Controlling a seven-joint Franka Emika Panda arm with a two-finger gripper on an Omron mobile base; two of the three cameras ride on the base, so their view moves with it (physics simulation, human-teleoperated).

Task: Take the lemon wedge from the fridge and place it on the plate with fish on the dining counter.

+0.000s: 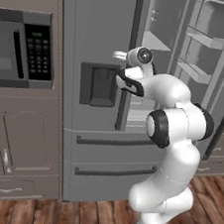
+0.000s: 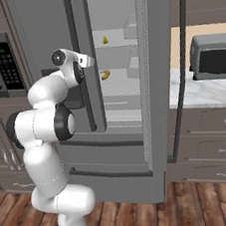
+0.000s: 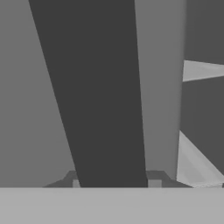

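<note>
The fridge's (image 2: 35, 34) right door (image 2: 153, 80) stands swung open, baring its shelves, while the left door stays closed. The gripper (image 2: 90, 62) is clamped on the left door handle (image 3: 100, 87). The lemon wedge (image 2: 105, 39) lies on an upper shelf, above and right of the gripper, apart from it.

My fingers (image 3: 154, 183) barely show, tips cut off by fridge handle (image 3: 100, 96); grip unclear. Lemon wedge (image 2: 105, 39) too tiny for detail.
</note>
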